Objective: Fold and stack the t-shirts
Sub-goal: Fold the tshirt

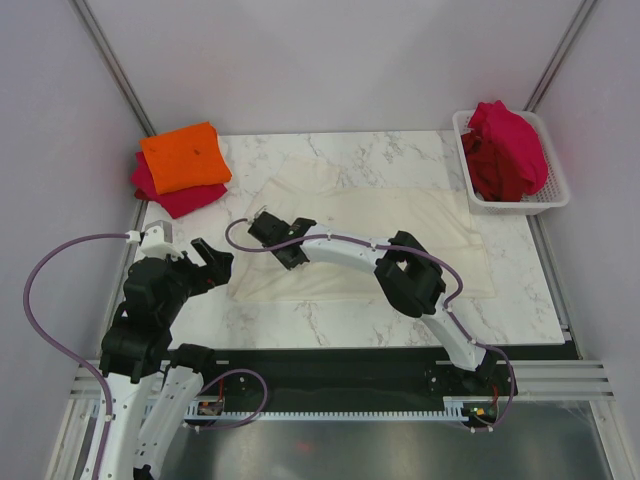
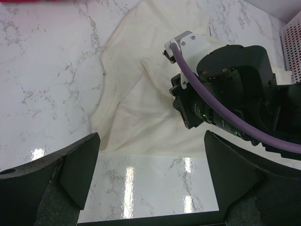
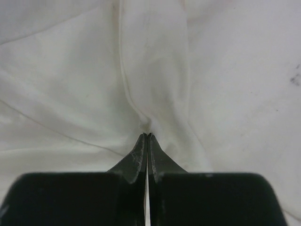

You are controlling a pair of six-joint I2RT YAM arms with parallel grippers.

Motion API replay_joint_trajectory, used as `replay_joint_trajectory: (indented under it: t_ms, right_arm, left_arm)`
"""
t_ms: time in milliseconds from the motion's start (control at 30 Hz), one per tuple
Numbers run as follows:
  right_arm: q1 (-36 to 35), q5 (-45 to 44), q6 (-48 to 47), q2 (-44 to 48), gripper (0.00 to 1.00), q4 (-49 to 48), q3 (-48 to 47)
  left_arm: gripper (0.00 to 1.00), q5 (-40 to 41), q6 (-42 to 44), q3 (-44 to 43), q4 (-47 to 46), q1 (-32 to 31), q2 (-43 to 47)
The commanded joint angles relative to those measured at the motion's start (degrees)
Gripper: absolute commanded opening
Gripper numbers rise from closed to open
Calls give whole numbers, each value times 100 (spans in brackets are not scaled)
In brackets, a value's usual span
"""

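A cream-white t-shirt (image 1: 400, 215) lies spread flat across the middle of the marble table. My right gripper (image 1: 290, 258) reaches over its left part and is shut on a pinched ridge of that cloth (image 3: 148, 136). My left gripper (image 1: 213, 262) is open and empty, hovering over bare marble (image 2: 151, 155) just off the shirt's near-left hem (image 2: 136, 103). A folded bright orange t-shirt (image 1: 184, 157) lies on a folded crimson red one (image 1: 180, 198) at the far left. More crimson red t-shirts (image 1: 505, 150) are heaped in the basket.
A white plastic mesh basket (image 1: 555, 195) stands at the far right corner; its edge also shows in the left wrist view (image 2: 294, 42). The right arm (image 1: 410, 280) stretches across the shirt. Grey walls close in the table behind and at both sides.
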State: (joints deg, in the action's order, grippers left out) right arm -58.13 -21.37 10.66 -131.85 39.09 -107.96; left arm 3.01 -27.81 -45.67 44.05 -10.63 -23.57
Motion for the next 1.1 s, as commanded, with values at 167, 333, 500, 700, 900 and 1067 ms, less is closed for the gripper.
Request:
replay_joint_trajectory:
  t_ms: [167,333,500,700,900,1067]
  right_arm:
    - [249,-1000,-591,63,1,55,-655]
    - [574,-1334,-749,-51,8,46,-823]
    - [899,-1528,-846,-121,57,-33,-964]
    - [1242,-1907,-767,237,87,-112,-920]
    - [2147,-556,340,1833,88,-612,905]
    - [2403,518,893,3827,87,-1717,3427]
  left_arm:
    - [100,156,-14,14,-195,17,46]
    - [100,165,-14,14,-195,26,2]
    - [100,174,-14,23,-187,35,-33]
    - [100,113,21,14,-204,35,-209]
    - [100,-615,355,-345,-939,35,-1981]
    - [100,-1056,662,-1855,-2021,35,-4771]
